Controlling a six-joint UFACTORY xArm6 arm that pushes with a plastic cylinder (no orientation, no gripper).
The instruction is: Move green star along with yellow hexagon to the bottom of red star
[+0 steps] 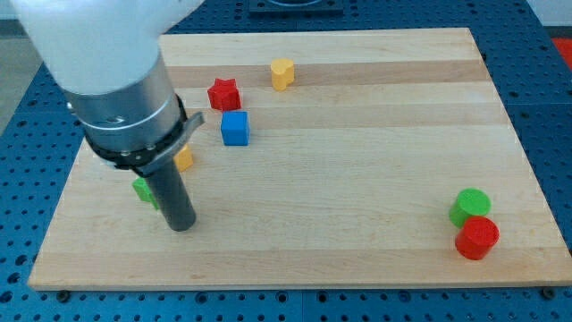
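The red star (223,93) lies near the view's top, left of centre. A green block (142,190), mostly hidden behind my rod, lies at the view's left; its shape cannot be made out. An orange-yellow block (184,159) peeks out just right of the rod, below and left of the red star; its shape is partly hidden. My tip (181,225) rests on the board just right of and below the green block. A yellow block (282,74) with a rounded top lies right of the red star.
A blue cube (235,128) sits just below the red star. A green cylinder (469,206) and a red cylinder (477,238) touch each other at the view's bottom right. The arm's large body (107,72) covers the view's top left. The wooden board (357,179) ends at a blue perforated table.
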